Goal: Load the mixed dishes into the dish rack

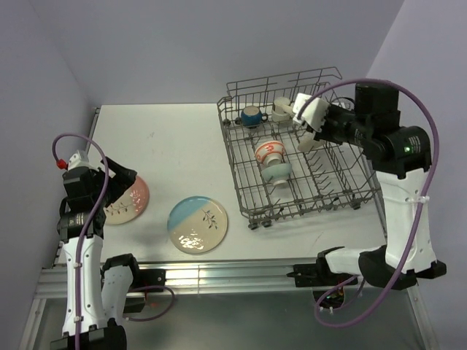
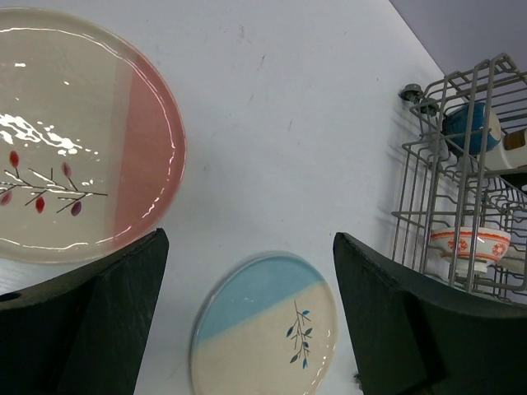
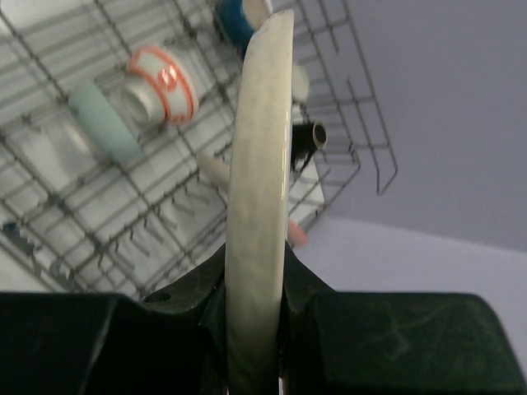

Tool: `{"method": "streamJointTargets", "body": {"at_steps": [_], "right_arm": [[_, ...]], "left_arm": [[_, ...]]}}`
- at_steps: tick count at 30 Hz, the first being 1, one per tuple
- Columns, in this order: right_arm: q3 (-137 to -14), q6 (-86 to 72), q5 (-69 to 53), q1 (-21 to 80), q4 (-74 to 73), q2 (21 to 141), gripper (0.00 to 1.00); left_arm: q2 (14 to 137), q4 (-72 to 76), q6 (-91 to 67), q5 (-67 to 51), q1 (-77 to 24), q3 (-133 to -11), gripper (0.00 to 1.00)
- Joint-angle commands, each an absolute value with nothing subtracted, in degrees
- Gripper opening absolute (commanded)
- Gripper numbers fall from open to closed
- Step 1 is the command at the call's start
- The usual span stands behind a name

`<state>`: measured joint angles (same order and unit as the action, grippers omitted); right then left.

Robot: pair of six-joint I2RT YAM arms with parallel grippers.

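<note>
While right jaws are clamping shut on a cream plate (image 3: 259, 164), they are holding it on edge, upright, over the far-right part of the dish rack (image 1: 314, 203). Plate's rim is sitting betw. the two jaw pads; its face colour cannot be told from the wrist cam. Inside rack: orange-red bowl (image 1: 268, 151) and pale teal bowl (image 1: 277, 172) are lying tipped, side by side, approx. mid-rack; dark-blue mug (image 1: 251, 115) is sitting twd. far-left corner. Left jaws are standing wide open, gripping nothing, hovering above the far edge of the pink-half plate (image 2: 74, 140), which is lying flat on the desk (image 1: 168, 138) at left. Blue-half plate (image 1: 198, 224) is also lying flat on desk, near front edge, betw. pink-half plate and rack; the two desk plates are lying close but apart. Both are showing leaf sprigs face-up.
</note>
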<state>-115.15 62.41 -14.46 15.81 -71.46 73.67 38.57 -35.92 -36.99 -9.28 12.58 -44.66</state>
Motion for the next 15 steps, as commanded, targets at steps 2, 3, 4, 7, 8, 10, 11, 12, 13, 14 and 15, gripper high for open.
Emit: {"method": "streamJointTargets", "body": {"at_steps": [2, 3, 4, 7, 8, 10, 11, 12, 13, 14, 15], "right_arm": [[-114.7, 72.9, -13.7, 11.4, -76.0, 69.4, 0.00], [-113.7, 75.4, -12.8, 9.5, -77.9, 69.3, 0.00], [-113.4, 76.5, -12.3, 8.5, -79.2, 69.2, 0.00], [-112.1, 79.6, -10.6, 5.3, -82.7, 69.6, 0.00], [-109.6, 81.5, -9.9, 4.8, -82.7, 69.2, 0.00], [-107.5, 83.1, -7.9, 4.0, -82.5, 68.8, 0.00], [-107.1, 83.8, -7.5, 3.9, -82.6, 69.3, 0.00], [-106.0, 84.7, -6.9, 3.9, -82.5, 69.7, 0.00], [-105.4, 85.1, -6.0, 3.8, -82.1, 70.2, 0.00], [-104.6, 85.6, -4.0, 3.7, -81.7, 71.4, 0.00], [-103.0, 87.1, -3.2, 3.3, -80.3, 71.8, 0.00]], "left_arm": [[39.2, -31.4, -35.6, -11.1, 12.8, -44.0, 0.88], [39.3, -31.1, -35.6, -11.2, 12.8, -43.9, 0.88], [39.5, -30.9, -35.6, -11.3, 12.8, -43.5, 0.87], [39.6, -30.1, -35.7, -11.7, 12.8, -42.6, 0.87], [39.6, -29.6, -35.9, -11.9, 12.8, -42.3, 0.87], [39.5, -29.0, -36.0, -12.7, 12.8, -41.1, 0.87], [39.5, -28.7, -36.2, -13.0, 12.8, -40.6, 0.87], [39.5, -28.2, -36.3, -13.3, 12.8, -40.3, 0.87], [39.6, -28.0, -36.4, -13.7, 12.8, -39.8, 0.87], [39.6, -27.9, -36.4, -13.9, 12.8, -39.7, 0.87], [39.6, -27.8, -36.3, -14.0, 12.8, -39.7, 0.87]]}}
